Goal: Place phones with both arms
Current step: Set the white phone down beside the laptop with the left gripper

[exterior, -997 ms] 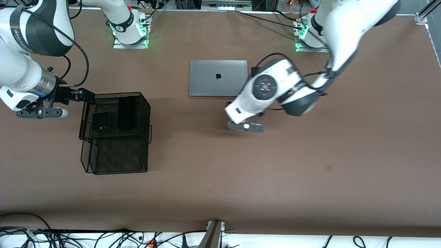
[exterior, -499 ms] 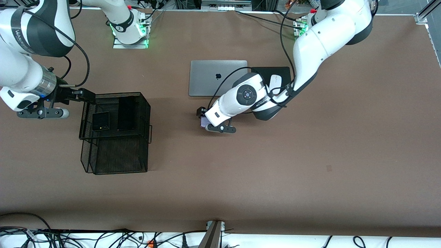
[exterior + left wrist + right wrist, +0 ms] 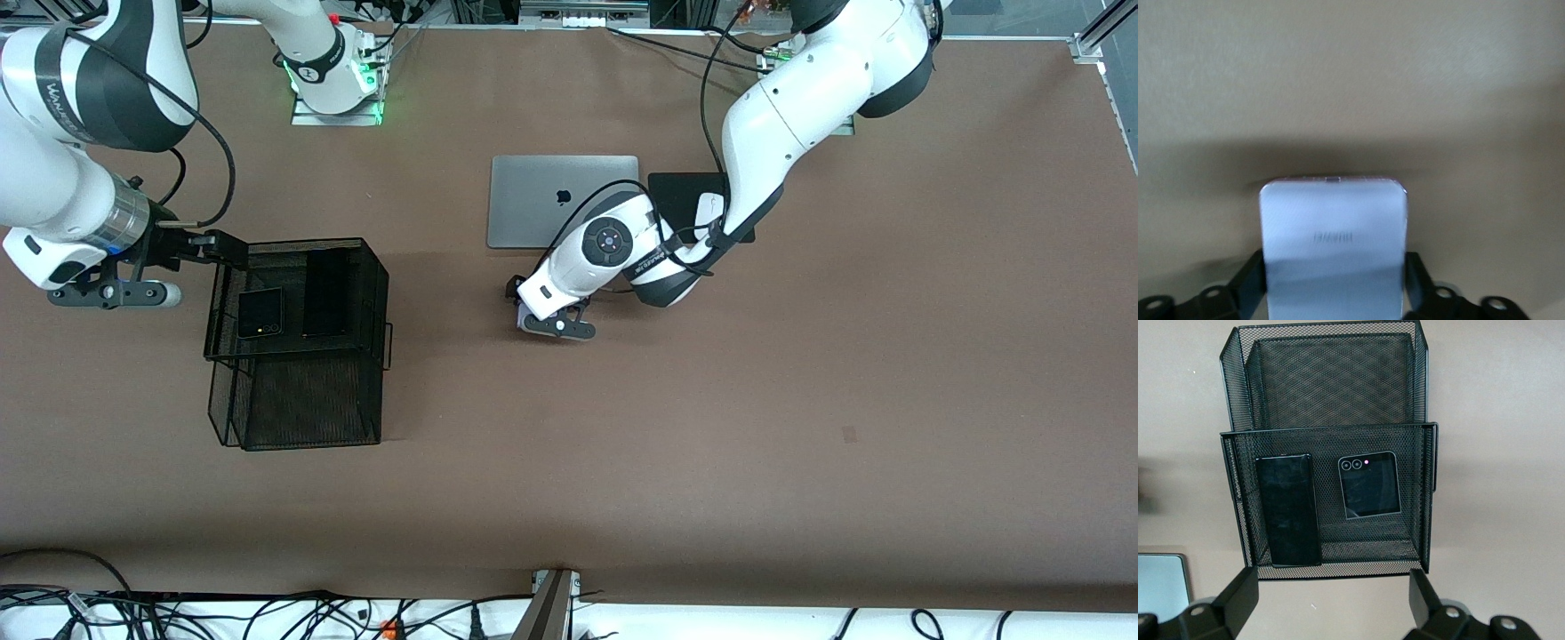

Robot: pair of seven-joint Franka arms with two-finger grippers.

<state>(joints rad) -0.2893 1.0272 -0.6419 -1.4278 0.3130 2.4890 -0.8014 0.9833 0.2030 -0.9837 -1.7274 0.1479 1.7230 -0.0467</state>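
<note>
Clock bearings are read on the front view, from the table's middle. We list: one brown table (image 3: 711, 427). Right arm (image 3: 71, 89), reaching from eleven o'clock toward nine. Left arm (image 3: 773, 116), reaching from one o'clock to the middle. One black mesh basket (image 3: 298, 240) at nine o'clock, with a raised tray. One closed silver laptop (image 3: 563, 200) at twelve o'clock. One black pad (image 3: 680, 188) just beside the laptop at one o'clock, partly under the left arm. Right gripper (image 3: 233, 252) at the basket's ten o'clock corner, over the table, jaws wide and empty. Left gripper (image 3: 533, 311) low over the table, at six o'clock of the laptop. It has the lilac phone (image 3: 1333, 233) within it; whether it grips the phone we cannot tell. One slim phone (image 3: 326, 293) flat in the tray. One square black phone (image 3: 260, 313) flat in the tray, at nine o'clock of the slim phone, apart from it. One white mouse (image 3: 707, 209) on the pad, half hidden by the left arm.
</note>
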